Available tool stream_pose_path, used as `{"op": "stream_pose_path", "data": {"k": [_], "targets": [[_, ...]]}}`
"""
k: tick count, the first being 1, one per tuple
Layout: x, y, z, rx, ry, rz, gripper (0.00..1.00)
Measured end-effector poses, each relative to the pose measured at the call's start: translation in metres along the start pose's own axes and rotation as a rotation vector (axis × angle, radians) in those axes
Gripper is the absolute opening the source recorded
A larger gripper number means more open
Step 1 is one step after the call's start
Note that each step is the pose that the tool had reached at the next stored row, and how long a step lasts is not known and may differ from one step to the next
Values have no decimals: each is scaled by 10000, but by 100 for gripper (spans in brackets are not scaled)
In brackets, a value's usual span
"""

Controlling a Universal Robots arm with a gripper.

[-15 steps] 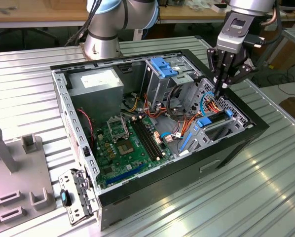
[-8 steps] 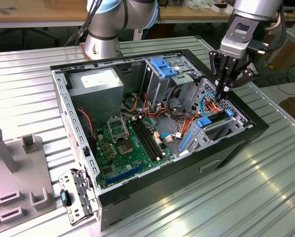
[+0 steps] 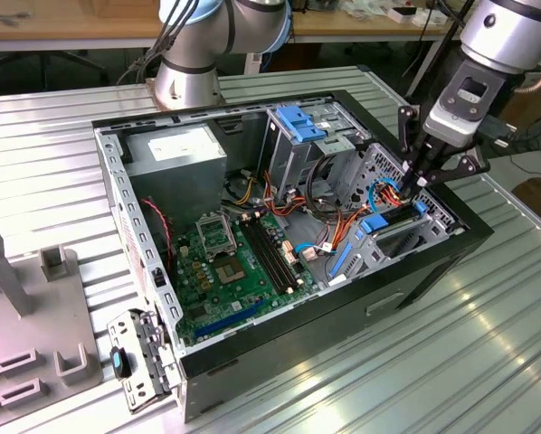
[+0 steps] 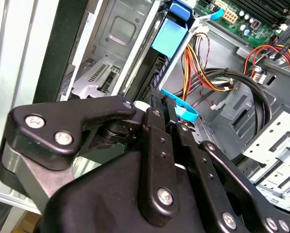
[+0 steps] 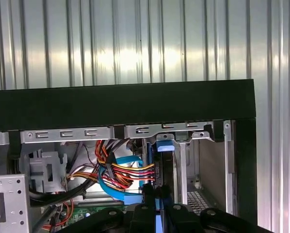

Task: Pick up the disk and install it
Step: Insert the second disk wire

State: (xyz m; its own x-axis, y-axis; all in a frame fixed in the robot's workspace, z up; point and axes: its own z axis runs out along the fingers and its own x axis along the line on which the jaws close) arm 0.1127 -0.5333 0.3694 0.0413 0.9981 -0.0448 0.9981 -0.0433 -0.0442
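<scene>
Installation is judged nearly done: the disk [image 3: 393,220] sits slotted in its bay, its cable plug gripped by the closed claw [image 3: 422,177].

Ribbed metal table [image 3: 488,362] gleamed under overhead light; wooden bench [image 3: 62,23] stood far behind, cables [image 3: 144,59] hanging.

Ribbed metal with a bright sheen is seen across the table [image 3: 488,344]. Matt black paint is worn by the computer case [image 3: 343,312], bare grey sheet metal by its inner frame. Glossy blue plastic is shown on the disk [image 4: 170,36]; smooth black plastic on the gripper [image 4: 157,104].
</scene>
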Motion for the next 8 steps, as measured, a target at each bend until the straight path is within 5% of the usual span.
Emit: {"op": "stream_pose_path", "data": {"k": [8], "targets": [[-21, -9, 4, 0, 0, 0, 16]]}}
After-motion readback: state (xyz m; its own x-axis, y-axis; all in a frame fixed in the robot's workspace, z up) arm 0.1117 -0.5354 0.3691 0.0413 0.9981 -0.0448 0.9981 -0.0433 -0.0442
